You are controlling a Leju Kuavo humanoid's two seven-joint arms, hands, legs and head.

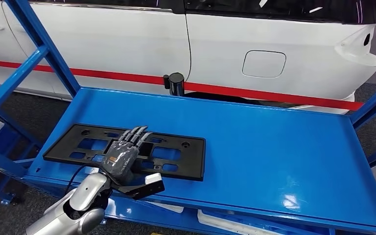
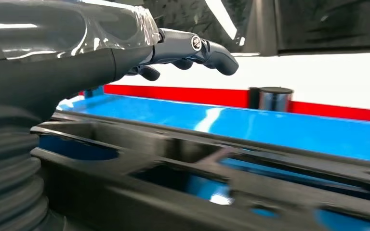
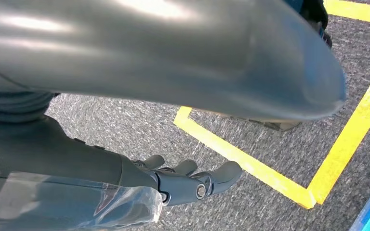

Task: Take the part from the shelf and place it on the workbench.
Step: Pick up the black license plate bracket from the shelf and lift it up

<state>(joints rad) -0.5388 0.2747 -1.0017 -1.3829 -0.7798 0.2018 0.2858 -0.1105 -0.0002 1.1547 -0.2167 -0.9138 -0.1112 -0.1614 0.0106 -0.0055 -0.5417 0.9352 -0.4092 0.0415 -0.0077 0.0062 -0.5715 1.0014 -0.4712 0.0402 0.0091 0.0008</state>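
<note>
Here, a blue shelf [image 1: 274,147] was seen before a white car [image 1: 274,44], over grey floor [image 3: 125,125] taped yellow.
The black part [image 1: 176,156] lay flat near-left, long axis left-right; the left hand [image 1: 123,155] was spread over it, the right hand [image 3: 183,180] loosely open, holding nothing.

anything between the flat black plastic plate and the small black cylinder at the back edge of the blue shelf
Nothing: in the head view only bare blue shelf surface lies between the flat black plastic plate and the small black cylinder. The left wrist view shows the same bare stretch.
</note>
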